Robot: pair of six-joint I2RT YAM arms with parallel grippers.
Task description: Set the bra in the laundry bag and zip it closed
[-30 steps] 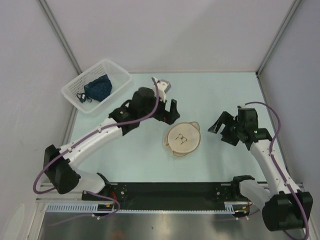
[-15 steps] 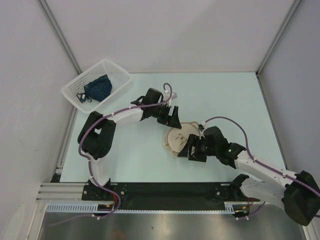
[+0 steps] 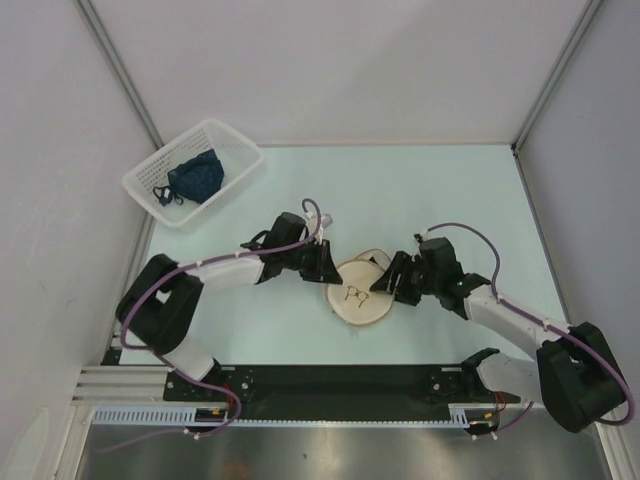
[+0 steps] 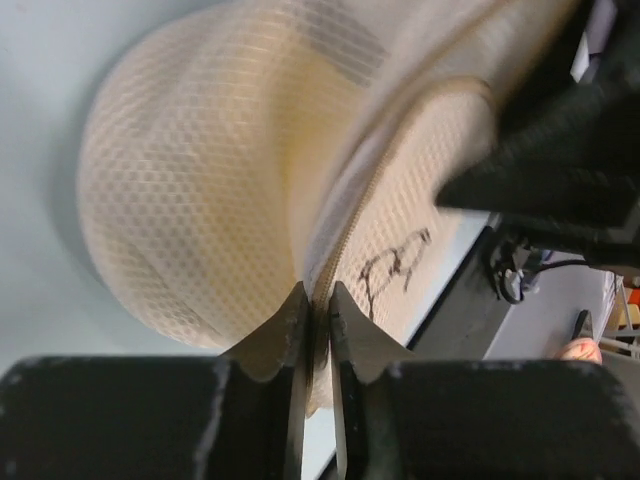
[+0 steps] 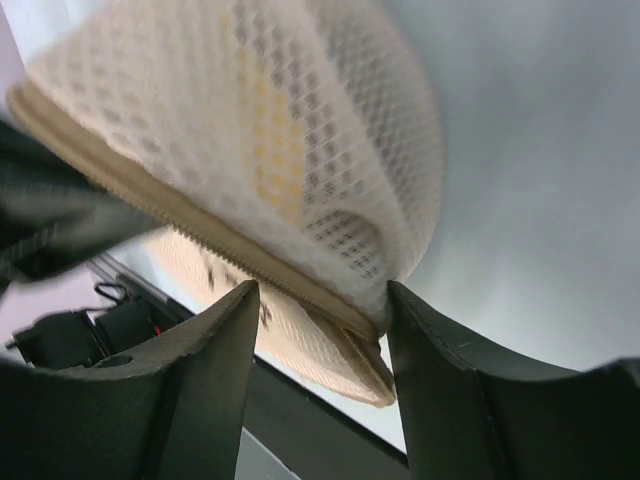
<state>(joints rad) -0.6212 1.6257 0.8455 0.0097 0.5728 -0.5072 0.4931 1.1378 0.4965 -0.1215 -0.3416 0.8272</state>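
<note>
The laundry bag is a round cream mesh drum at mid-table, its lid with the dark bra drawing facing up. My left gripper is at its left rim. In the left wrist view this gripper is shut on the zip seam of the bag. My right gripper is at the bag's right rim. In the right wrist view its jaws stand apart, with the zipped edge of the bag between them. The yellow bra shows faintly through the mesh, inside the bag.
A white slatted basket sits at the far left with a dark blue garment in it. Grey walls close in the table on three sides. The black rail with the arm bases runs along the near edge.
Both arms have swung in from either side to the bag. The left jaws have closed onto its zip seam. The right jaws have narrowed around the opposite rim. The bag has shifted slightly.
</note>
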